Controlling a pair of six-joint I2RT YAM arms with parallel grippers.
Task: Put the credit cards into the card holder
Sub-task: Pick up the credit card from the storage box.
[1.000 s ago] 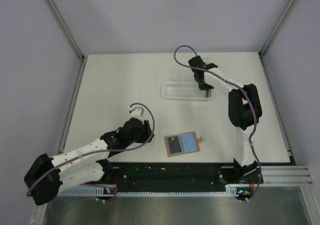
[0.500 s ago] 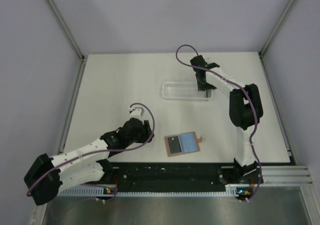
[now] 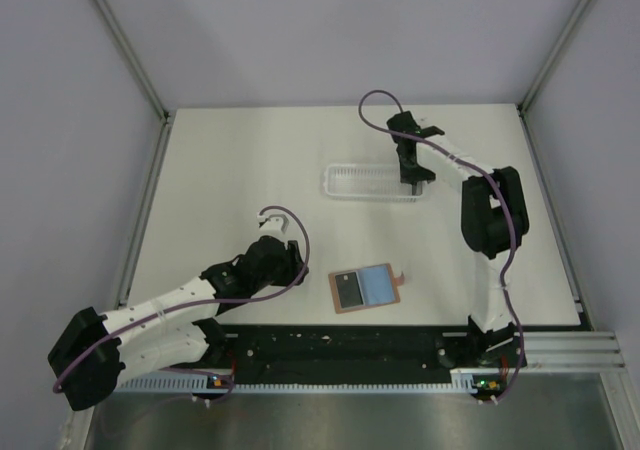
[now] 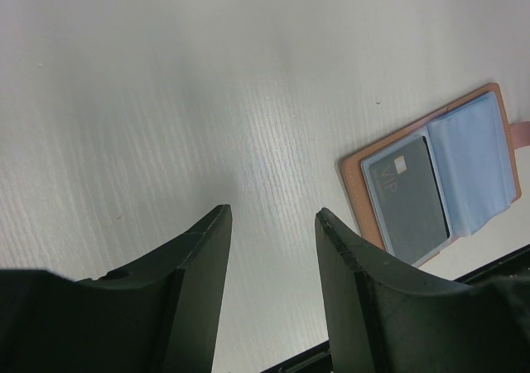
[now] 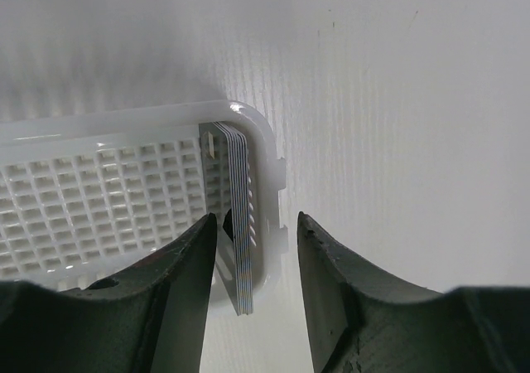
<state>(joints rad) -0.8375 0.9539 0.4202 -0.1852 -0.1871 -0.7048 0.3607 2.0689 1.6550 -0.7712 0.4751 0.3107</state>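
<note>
While one black card (image 4: 410, 203) is already seen lodged in the left pocket of the card holder (image 4: 476, 166), the task is judged about half done. The holder is laid open and flat at the near edge of the worktop (image 3: 220, 190), so that its pockets are presented upward.

The left fingers (image 4: 190, 290) are held parted over bare worktop with nothing between them, at about 9 o'clock of the holder and near it. They are probably kept there to steady the holder when a card is pushed in.

At 12 o'clock of the holder, well apart from it, a white tray (image 3: 340, 169) is set. The right fingers (image 5: 178, 298) are placed over its 3 o'clock end and are spread. A thin stack (image 5: 240, 215) standing on edge, and the tray's end wall beside it, are straddled by them. The stack is taken to be the remaining card or cards, as a dark card face is shown beside the striped edges. No squeeze is seen: a gap is left at the outer finger. A card stood upright is offered for a pinch, but the wall inside the span would have to be excluded first.
</note>
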